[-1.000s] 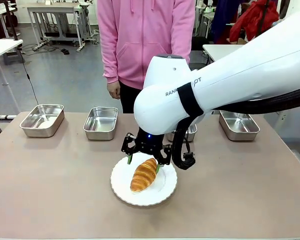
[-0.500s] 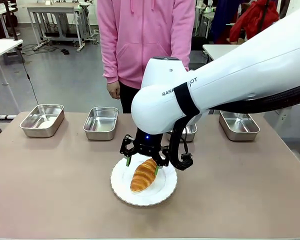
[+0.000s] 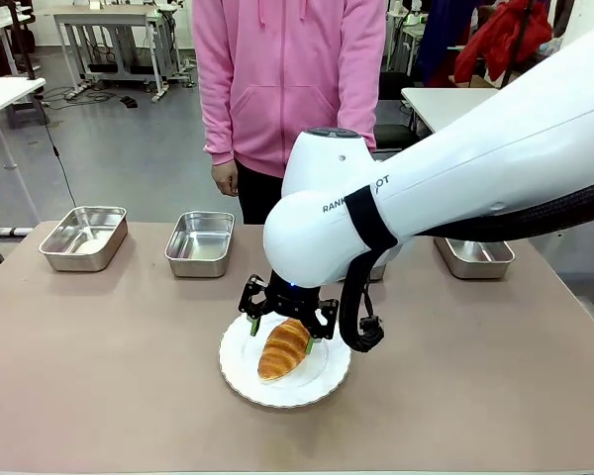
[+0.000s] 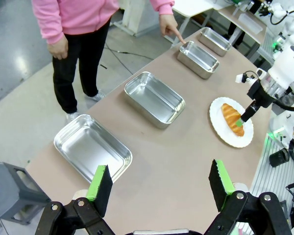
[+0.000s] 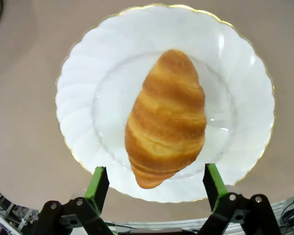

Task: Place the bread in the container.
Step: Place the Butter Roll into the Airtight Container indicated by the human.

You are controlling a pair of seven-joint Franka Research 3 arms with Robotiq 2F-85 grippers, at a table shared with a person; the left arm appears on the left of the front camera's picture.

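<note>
Bread [image 3: 284, 348] lies diagonally (near-left to far-right) on plate [image 3: 236, 368].

A matte taupe bench [image 3: 89, 386] spans the foreground. Beyond its far edge lies a glossy grey floor [image 3: 129, 158] (light glints off it), crossed by a black cable [image 3: 55, 148]. White tables [image 3: 0, 94] stand far left. A red garment [image 3: 500, 40] hangs at upper right. A grey stool [image 4: 12, 191] sits off one bench corner.

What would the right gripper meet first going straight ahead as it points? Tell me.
The bread: the open right gripper points down at it, straddling its near end. The fingertips might reach the white plate first; depth is unclear.
</note>
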